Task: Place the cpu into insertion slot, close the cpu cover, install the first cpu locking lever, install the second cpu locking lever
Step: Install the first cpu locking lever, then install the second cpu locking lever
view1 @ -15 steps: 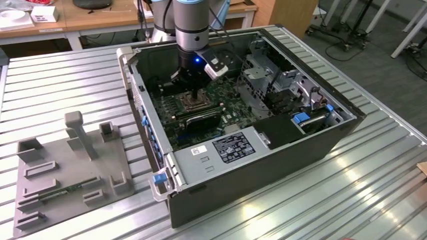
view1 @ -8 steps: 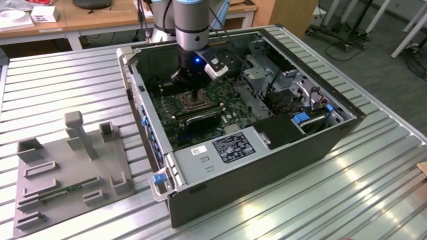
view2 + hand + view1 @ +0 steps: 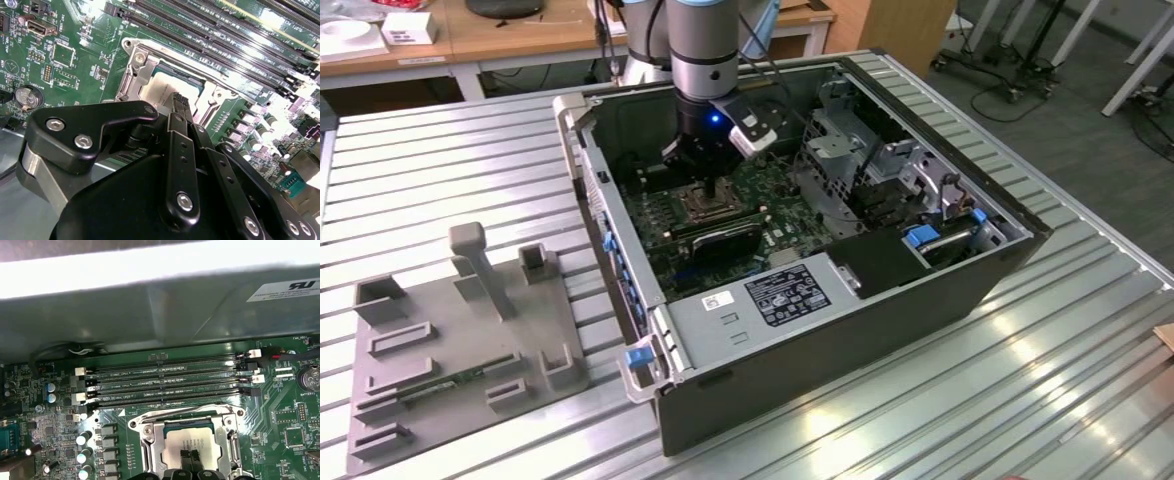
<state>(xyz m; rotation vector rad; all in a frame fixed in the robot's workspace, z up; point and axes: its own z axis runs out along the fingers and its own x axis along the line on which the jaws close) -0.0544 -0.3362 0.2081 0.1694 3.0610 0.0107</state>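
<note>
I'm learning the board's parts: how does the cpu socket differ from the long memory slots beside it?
The socket is square with a silvery metal frame; the memory slots are long, narrow, black strips. The socket holds a pale cpu, with the pincer at it; the slots look unfilled. There is one socket, but several slots in parallel rows. Both sit on the green motherboard.

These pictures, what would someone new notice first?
The open computer case on the slatted metal table, with the robot arm reaching down into it. Its gripper sits right over the pale cpu, which lies in the insertion slot beside the long black memory slots on the green board.
</note>
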